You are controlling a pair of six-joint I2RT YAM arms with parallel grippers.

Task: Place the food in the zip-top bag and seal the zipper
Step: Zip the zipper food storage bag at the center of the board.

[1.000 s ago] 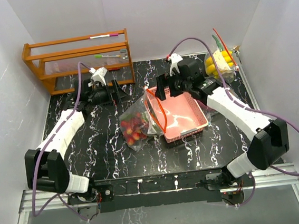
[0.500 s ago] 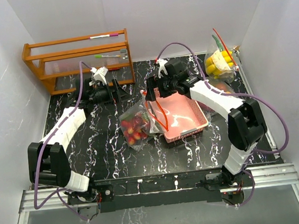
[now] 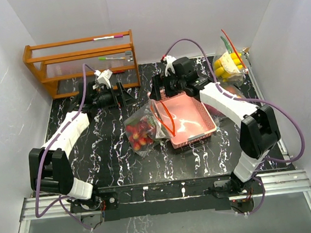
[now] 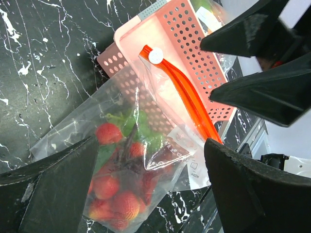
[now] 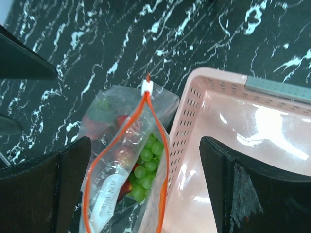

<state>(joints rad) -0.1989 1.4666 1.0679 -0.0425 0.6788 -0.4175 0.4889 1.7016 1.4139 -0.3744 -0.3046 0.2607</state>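
A clear zip-top bag (image 3: 141, 128) with an orange zipper (image 3: 165, 118) lies left of the pink tray (image 3: 200, 124), its mouth resting on the tray's left rim. It holds red strawberries (image 4: 114, 189) and green grapes (image 5: 146, 167). The zipper stands open, its white slider (image 5: 148, 88) at the far end. My left gripper (image 3: 123, 93) is open and empty, behind and left of the bag, which also shows in the left wrist view (image 4: 155, 194). My right gripper (image 3: 160, 89) is open and empty above the bag's mouth (image 5: 146, 194).
A second clear bag with yellow fruit (image 3: 228, 65) lies at the back right corner. A wooden rack (image 3: 81, 60) stands at the back left. The pink tray's inside (image 5: 243, 141) holds nothing. White walls close in the black marbled table (image 3: 104, 154).
My right arm has moved its gripper slightly left, above the bag's mouth. The left arm and the bag have hardly moved.
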